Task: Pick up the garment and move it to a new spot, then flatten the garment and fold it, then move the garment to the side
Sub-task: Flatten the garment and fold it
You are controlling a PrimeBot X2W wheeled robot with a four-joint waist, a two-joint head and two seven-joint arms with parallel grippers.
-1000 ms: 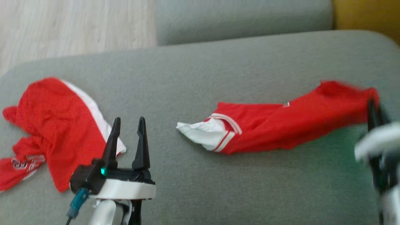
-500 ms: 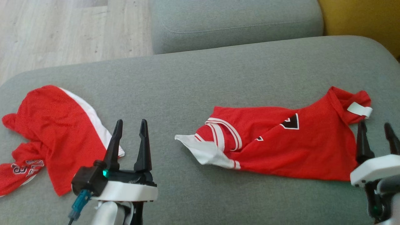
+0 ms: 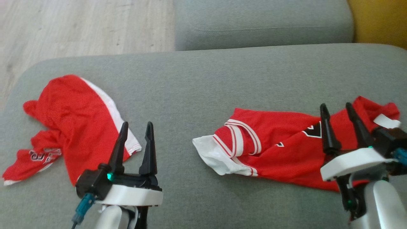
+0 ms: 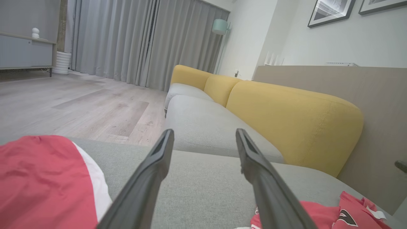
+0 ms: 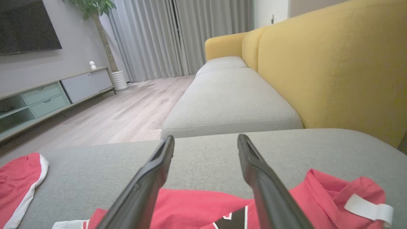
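A red jersey (image 3: 279, 149) with white trim and a black emblem lies crumpled on the grey sofa seat (image 3: 203, 82), right of centre. Its white-tagged end (image 3: 386, 121) points right. My right gripper (image 3: 337, 108) hovers open above the jersey's right part with nothing between its fingers; the right wrist view shows the jersey (image 5: 197, 206) just under the gripper (image 5: 206, 140). My left gripper (image 3: 136, 127) stands open over bare cushion, between the jersey and a second red and white garment (image 3: 73, 121). From the left wrist, that gripper (image 4: 205, 133) is open too.
The second red garment (image 4: 41, 178) lies bunched at the seat's left end, near the cushion edge. Another grey seat cushion (image 3: 264, 22) lies beyond, with the yellow backrest (image 5: 334, 66) on the right. Wooden floor (image 3: 79, 28) lies past the left edge.
A second ago my right gripper held the jersey's right end up; it has let go, and the jersey lies on the cushion. The right gripper has shifted left over it. The camera moved too.
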